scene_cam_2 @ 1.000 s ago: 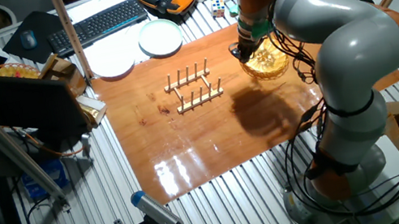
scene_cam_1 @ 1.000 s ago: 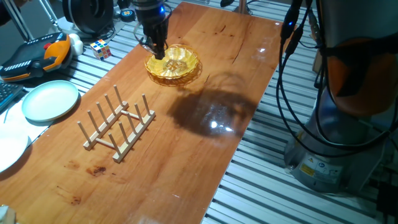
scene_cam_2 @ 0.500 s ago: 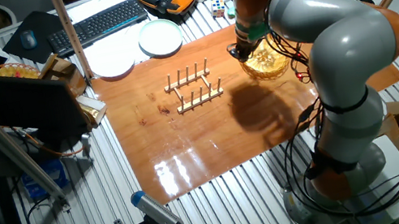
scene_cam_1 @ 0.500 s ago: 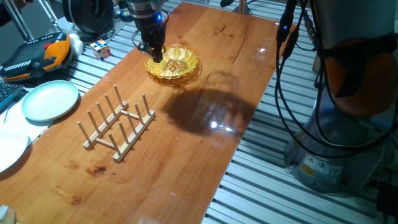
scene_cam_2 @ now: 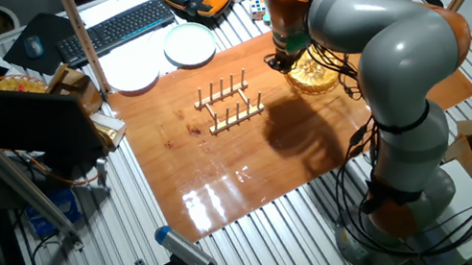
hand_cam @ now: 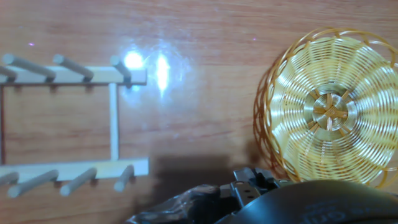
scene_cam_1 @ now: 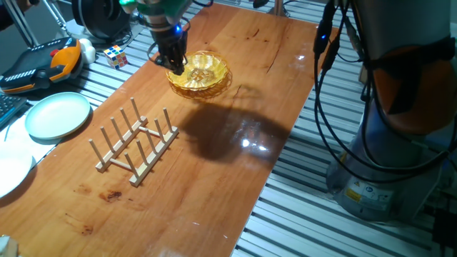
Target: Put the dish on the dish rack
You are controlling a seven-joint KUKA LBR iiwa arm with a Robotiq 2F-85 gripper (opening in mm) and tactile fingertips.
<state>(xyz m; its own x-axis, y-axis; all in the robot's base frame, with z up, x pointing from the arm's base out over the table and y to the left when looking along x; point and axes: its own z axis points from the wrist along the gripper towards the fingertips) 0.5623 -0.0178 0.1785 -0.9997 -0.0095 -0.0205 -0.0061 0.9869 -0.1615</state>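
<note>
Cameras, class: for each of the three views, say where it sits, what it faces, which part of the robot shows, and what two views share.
One fixed view: high off a table corner, facing the dish rack and amber dish; gripper and base show.
The other fixed view: higher, same side, facing the whole arm and table.
Hand view: on the hand, looking straight down; only dark hand parts show.
Shared: dish and rack appear in all.

No readable text anywhere; yellow warning sticker (scene_cam_1: 355, 190) on robot base too small to read.
</note>
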